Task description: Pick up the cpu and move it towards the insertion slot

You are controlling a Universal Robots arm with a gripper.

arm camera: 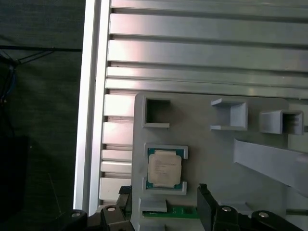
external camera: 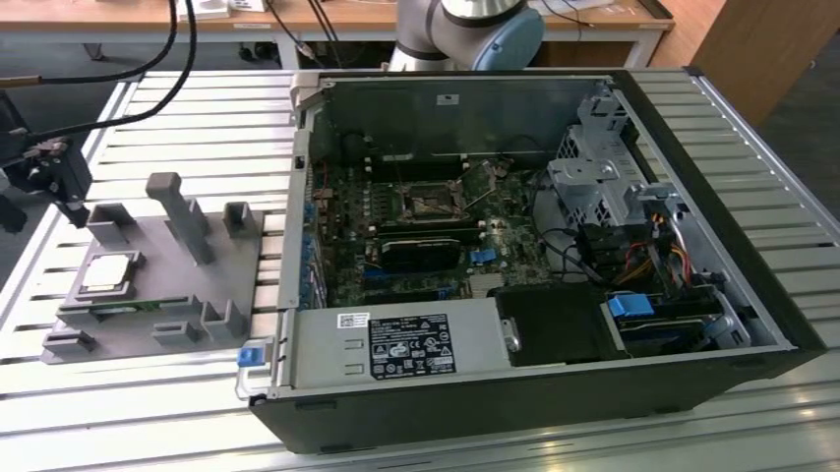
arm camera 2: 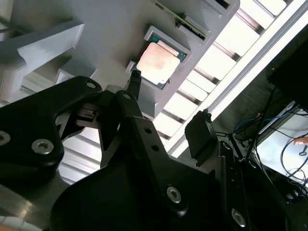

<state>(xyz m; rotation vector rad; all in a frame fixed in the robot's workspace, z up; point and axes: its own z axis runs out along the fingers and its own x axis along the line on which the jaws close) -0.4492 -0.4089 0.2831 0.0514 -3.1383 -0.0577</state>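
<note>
The cpu [external camera: 110,273] lies flat in a square recess of the grey plastic fixture [external camera: 210,270], silvery top up, at the exterior view's left. In both wrist views the cpu [arm camera: 164,167] [arm camera 2: 159,62] sits a little ahead of my gripper [arm camera: 163,192] [arm camera 2: 168,103]. The two black fingertips [arm camera 2: 135,77] are spread wider than the chip, open, with nothing between them. In the exterior view my gripper [external camera: 62,195] hangs above the fixture's far left corner, apart from the chip. The insertion slot [external camera: 430,204] is the silver-framed socket on the motherboard inside the open computer case.
A green memory stick [arm camera: 168,211] lies in the fixture beside the cpu. Grey posts [external camera: 177,211] stand up from the fixture. The grey metal case wall [external camera: 305,197] rises between fixture and motherboard. The slatted aluminium table [arm camera: 202,48] ends just beyond the fixture. Cables [external camera: 118,69] hang at the back.
</note>
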